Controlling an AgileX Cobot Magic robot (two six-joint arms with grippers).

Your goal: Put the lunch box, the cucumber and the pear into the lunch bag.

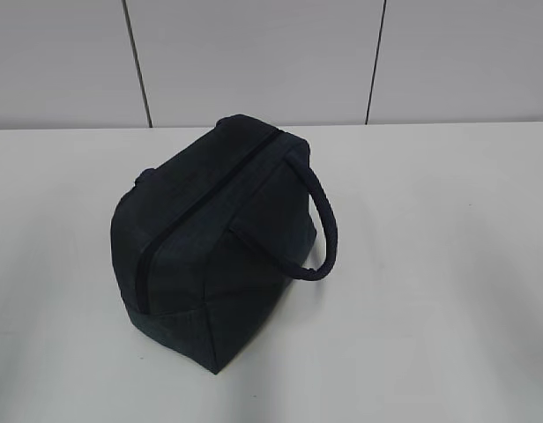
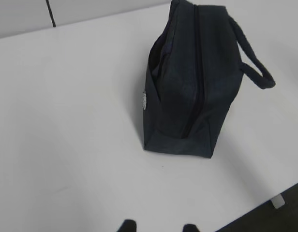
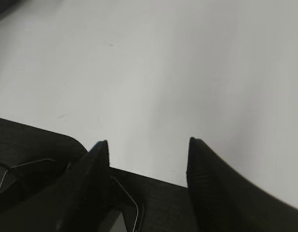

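Black fingers of our right gripper (image 3: 146,145) gape wide over the white table (image 3: 187,72), holding nothing; our left gripper (image 2: 156,226) is only partly open. Lunch bag (image 1: 214,256) label unreadable.

This looks like a robotics lab or test room rather than a home. A plain white bench (image 1: 448,291) fills the scene, matte and unmarked, with a pale grey panelled wall (image 1: 254,62) at the far side, split by thin dark vertical seams. The only prop is a dark navy lunch bag (image 1: 214,251) standing alone on it. Lighting is flat, even and indoor.
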